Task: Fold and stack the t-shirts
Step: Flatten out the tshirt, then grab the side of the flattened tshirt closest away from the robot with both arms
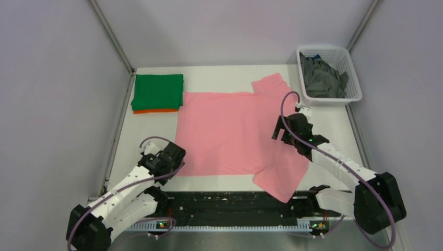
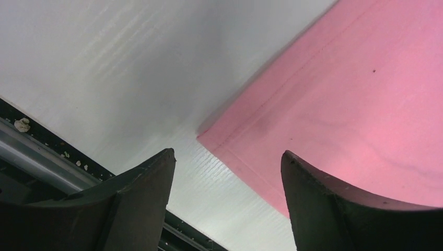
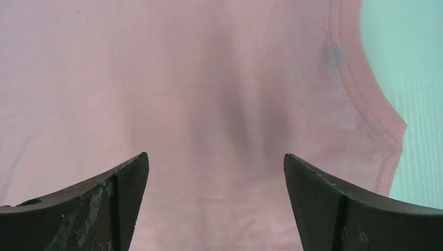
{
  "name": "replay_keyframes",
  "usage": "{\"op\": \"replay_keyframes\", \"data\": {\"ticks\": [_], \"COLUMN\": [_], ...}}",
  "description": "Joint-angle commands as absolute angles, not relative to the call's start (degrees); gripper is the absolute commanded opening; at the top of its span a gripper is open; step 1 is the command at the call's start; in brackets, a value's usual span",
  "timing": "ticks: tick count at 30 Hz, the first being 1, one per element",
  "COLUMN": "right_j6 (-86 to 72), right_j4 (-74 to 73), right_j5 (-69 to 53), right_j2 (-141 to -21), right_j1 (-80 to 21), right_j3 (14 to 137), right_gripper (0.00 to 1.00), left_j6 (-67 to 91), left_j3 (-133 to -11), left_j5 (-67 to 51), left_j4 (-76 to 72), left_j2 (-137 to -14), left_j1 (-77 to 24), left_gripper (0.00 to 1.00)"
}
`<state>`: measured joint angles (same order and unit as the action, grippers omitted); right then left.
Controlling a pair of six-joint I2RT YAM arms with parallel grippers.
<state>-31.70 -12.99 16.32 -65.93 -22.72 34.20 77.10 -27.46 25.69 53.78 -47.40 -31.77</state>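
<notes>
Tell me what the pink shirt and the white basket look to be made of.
Pink t-shirt: soft matte knit cloth, probably cotton jersey; it lies flat with soft creases and rows of stitching along its edge. Basket: rigid white plastic, slightly glossy, judging by its moulded lattice walls.

No text, label or number can be read on the pink t-shirt [image 1: 224, 133] or anywhere else.

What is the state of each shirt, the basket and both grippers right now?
pink shirt: spread flat, unfolded.
green shirt: folded, lying on the orange shirt.
orange shirt: folded, bottom of the stack.
grey shirts: crumpled in the basket.
left gripper: open, over the pink shirt's corner.
right gripper: open, above the pink shirt.
</notes>
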Motion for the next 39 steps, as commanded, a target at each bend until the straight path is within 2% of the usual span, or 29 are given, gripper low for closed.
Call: {"op": "replay_keyframes", "data": {"ticks": [1,4,11,18,28,33,39], "right_j6": [-31.9,-31.8,-31.8,-31.8,-31.7,-31.3,-30.9], "right_j4": [-13.7,-14.3,-14.9,-15.0,-15.7,-16.3,-16.4], "right_j5": [17.2,18.0,18.5,18.6,19.6,20.0,20.8], "right_j2": [-61.4,-60.1,-59.6,-59.9,-59.7,-59.6,-59.6], "right_j1": [-22.5,-22.5,-22.5,-22.6,-22.5,-22.5,-22.6], "right_j3": [33.6,33.4,33.4,33.6,33.9,34.7,35.1], "right_gripper": [0.99,0.99,0.99,0.99,0.99,0.99,0.99], "left_j6": [81.7,81.1,80.1,78.0,77.5,77.7,78.5], "left_j3": [-26.1,-25.7,-25.6,-26.7,-28.7,-29.5,-29.5], "left_j5": [29.9,28.4,28.2,28.1,25.9,22.4,20.3], "left_j4": [53.8,52.7,51.0,47.5,47.2,45.0,45.6], "left_j2": [-46.7,-48.0,-52.9,-55.9,-60.2,-62.7,-62.0], "left_j1": [-31.0,-30.5,-29.3,-28.4,-28.3,-28.3,-28.3], "left_gripper": [0.73,0.64,0.59,0.49,0.45,0.35,0.35]}}
